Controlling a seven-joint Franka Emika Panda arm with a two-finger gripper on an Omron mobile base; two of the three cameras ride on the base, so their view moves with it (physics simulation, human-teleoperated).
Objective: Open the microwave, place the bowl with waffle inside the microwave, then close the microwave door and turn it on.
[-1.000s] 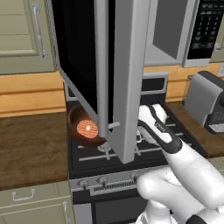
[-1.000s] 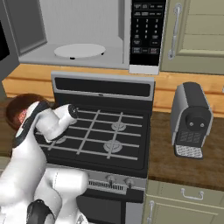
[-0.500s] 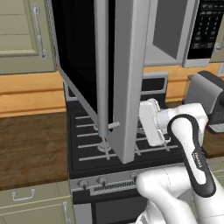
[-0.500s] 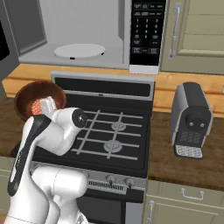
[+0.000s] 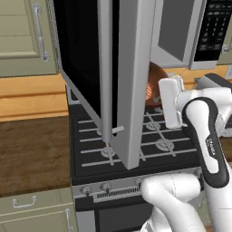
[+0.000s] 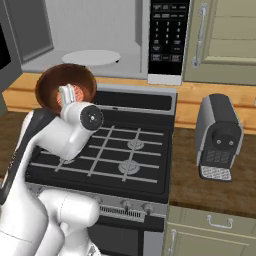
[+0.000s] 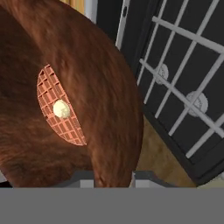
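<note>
My gripper (image 7: 113, 178) is shut on the near rim of the reddish-brown bowl (image 6: 64, 86), holding it in the air over the stove's back left corner. The bowl is level with the sill of the open microwave (image 6: 100, 30) and just in front of it. The waffle (image 7: 59, 107) lies in the bowl with a pale dab on top. The microwave door (image 5: 84, 54) stands swung wide open to the left. In the left base view the bowl (image 5: 156, 81) peeks out from behind the door's free edge. A white turntable (image 6: 92, 56) lies in the cavity, and the keypad (image 6: 167, 35) is to its right.
The black gas stove (image 6: 115, 150) with grates lies under the bowl and my arm. A grey coffee machine (image 6: 217, 135) stands on the wooden counter to the right. Beige cabinets (image 6: 225, 35) flank the microwave. The open door (image 5: 136, 90) juts out over the stove's left side.
The bowl has been carried up and to the right, from low over the stove's left side to the front of the microwave opening. The door has stayed open.
</note>
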